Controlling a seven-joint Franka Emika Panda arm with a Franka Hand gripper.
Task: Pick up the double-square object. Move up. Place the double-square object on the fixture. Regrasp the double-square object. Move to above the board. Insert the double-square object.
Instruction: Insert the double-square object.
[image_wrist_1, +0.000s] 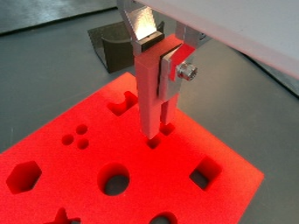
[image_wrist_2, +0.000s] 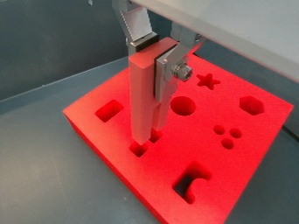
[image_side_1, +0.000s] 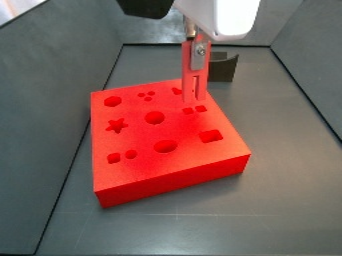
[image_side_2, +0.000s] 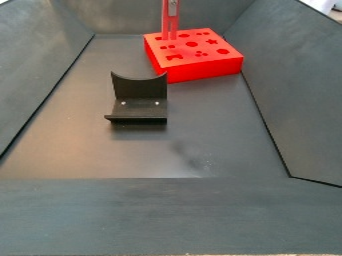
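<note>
My gripper (image_wrist_1: 160, 54) is shut on the upper end of the double-square object (image_wrist_1: 153, 98), a thin red block held upright. Both wrist views show the silver fingers (image_wrist_2: 170, 72) clamping its top. Its lower end is just above two small cut-outs near one edge of the board (image_wrist_1: 70, 166). In a side view the double-square object (image_side_1: 195, 78) stands over the far right part of the board (image_side_1: 167, 150), under the gripper (image_side_1: 197, 45). The dark fixture (image_side_2: 136, 100) stands apart from the board (image_side_2: 214, 62) and holds nothing.
The board's top carries star, circle, hexagon, square and oval cut-outs (image_wrist_2: 208, 81). The fixture (image_side_1: 222, 68) stands just behind the board in a side view. Sloping dark walls (image_side_2: 47, 90) enclose the grey floor.
</note>
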